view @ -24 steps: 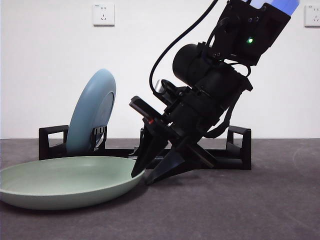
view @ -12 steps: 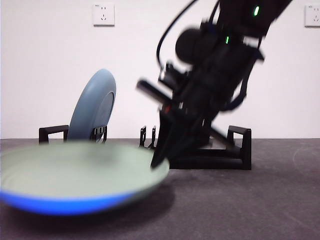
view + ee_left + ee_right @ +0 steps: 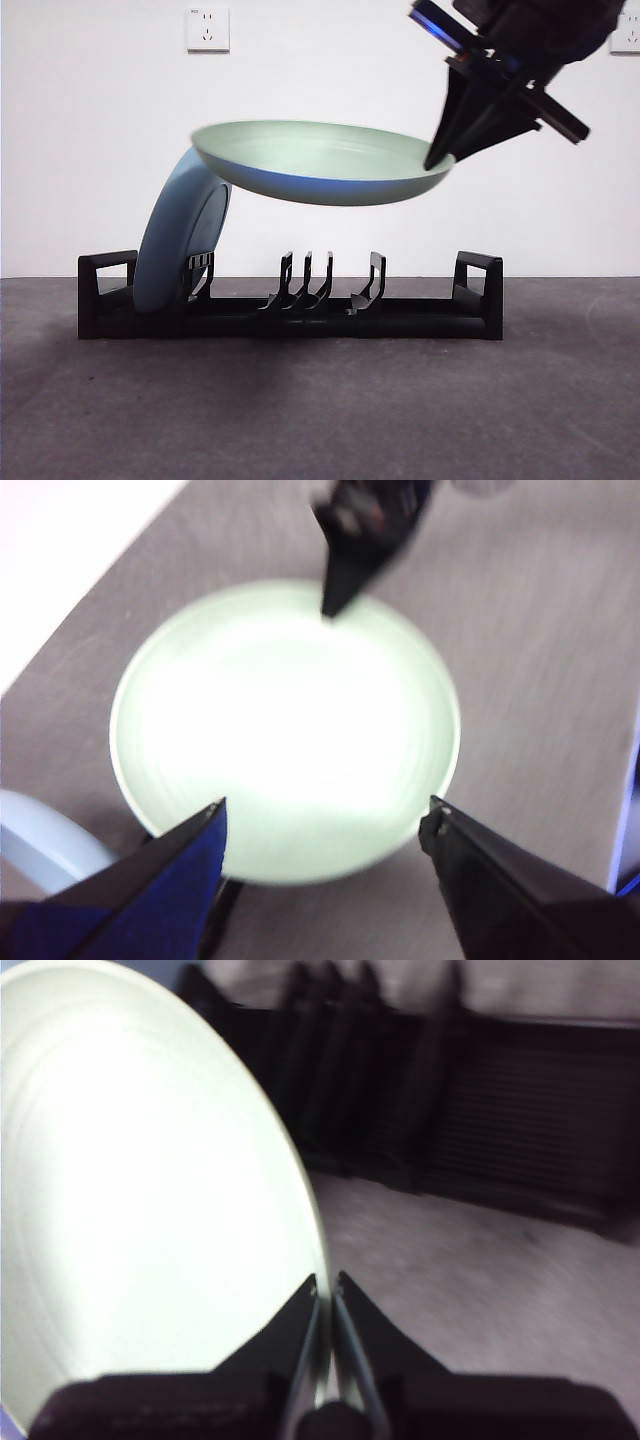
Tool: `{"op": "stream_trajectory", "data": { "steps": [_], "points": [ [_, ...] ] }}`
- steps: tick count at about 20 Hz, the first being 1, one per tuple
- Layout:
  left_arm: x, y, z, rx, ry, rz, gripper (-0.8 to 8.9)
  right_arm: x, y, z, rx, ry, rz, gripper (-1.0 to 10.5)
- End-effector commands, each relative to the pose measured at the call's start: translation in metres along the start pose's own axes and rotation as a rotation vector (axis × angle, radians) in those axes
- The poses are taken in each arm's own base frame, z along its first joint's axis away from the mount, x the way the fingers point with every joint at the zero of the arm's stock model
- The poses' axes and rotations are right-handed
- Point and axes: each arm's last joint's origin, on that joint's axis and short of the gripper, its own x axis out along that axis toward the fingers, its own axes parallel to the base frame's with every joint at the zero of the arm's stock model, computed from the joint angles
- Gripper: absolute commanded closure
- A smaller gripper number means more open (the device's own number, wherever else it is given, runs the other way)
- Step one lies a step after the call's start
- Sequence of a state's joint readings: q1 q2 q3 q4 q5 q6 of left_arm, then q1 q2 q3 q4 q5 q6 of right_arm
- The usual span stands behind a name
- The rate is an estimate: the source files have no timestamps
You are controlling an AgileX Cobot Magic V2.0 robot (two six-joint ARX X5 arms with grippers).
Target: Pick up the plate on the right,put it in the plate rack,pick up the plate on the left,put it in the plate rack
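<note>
Right hand (image 3: 445,160) clamps the green plate (image 3: 320,165) by its rim, nearly flat, in the air above the plate rack (image 3: 290,305). Step in hand: pass it to the left hand, which grips it before the right lets go. Left hand (image 3: 325,830) wide open, hovering above. Beyond the plate's far edge the blue plate (image 3: 180,235) stands racked, possibly touching; keep clear.

front view low and level, wrist views close, sharing green plate (image 3: 320,160)
</note>
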State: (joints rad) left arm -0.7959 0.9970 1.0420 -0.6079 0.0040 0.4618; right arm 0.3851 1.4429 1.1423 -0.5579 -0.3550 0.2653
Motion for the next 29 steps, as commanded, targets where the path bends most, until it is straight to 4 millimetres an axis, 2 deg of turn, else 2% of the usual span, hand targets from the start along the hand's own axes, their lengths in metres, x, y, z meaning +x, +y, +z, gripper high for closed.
{"op": "stream_trajectory", "data": {
  "steps": [1, 4, 6, 10, 12, 14, 18, 23, 26, 29],
  "points": [
    [0.023, -0.022, 0.006, 0.245, 0.130, 0.036, 4.81, -0.004, -0.002, 0.004, -0.002, -0.003, 0.003, 9.6],
    [0.064, -0.054, 0.008, 0.435, 0.265, 0.013, 4.82, -0.006, -0.005, 0.004, 0.006, 0.012, -0.007, 9.6],
    [0.086, -0.068, 0.006, 0.485, 0.316, -0.004, 4.82, -0.006, -0.007, 0.003, 0.007, 0.022, -0.013, 9.6],
    [0.118, -0.075, 0.006, 0.484, 0.317, 0.032, 5.05, -0.007, -0.007, 0.001, 0.005, 0.046, -0.018, 9.6],
    [0.127, -0.076, 0.004, 0.478, 0.319, 0.024, 5.06, -0.007, -0.008, 0.000, 0.009, 0.056, -0.020, 9.6],
    [0.132, -0.077, 0.001, 0.473, 0.323, -0.019, 5.18, -0.007, -0.007, -0.001, 0.006, 0.065, -0.016, 9.6],
    [0.134, -0.077, 0.000, 0.467, 0.313, -0.047, 8.32, -0.008, -0.010, -0.001, 0.017, 0.071, 0.020, 9.6],
    [0.134, -0.077, 0.000, 0.455, 0.299, -0.066, 8.23, -0.013, -0.012, 0.000, 0.019, 0.056, 0.016, 9.6],
    [0.135, -0.077, 0.001, 0.436, 0.286, -0.066, 8.23, -0.026, -0.015, 0.003, 0.025, 0.008, 0.003, 9.3],
    [0.135, -0.078, 0.004, 0.363, 0.251, -0.089, 8.23, -0.052, -0.017, 0.006, 0.021, -0.091, -0.012, 7.2]
  ]
}}
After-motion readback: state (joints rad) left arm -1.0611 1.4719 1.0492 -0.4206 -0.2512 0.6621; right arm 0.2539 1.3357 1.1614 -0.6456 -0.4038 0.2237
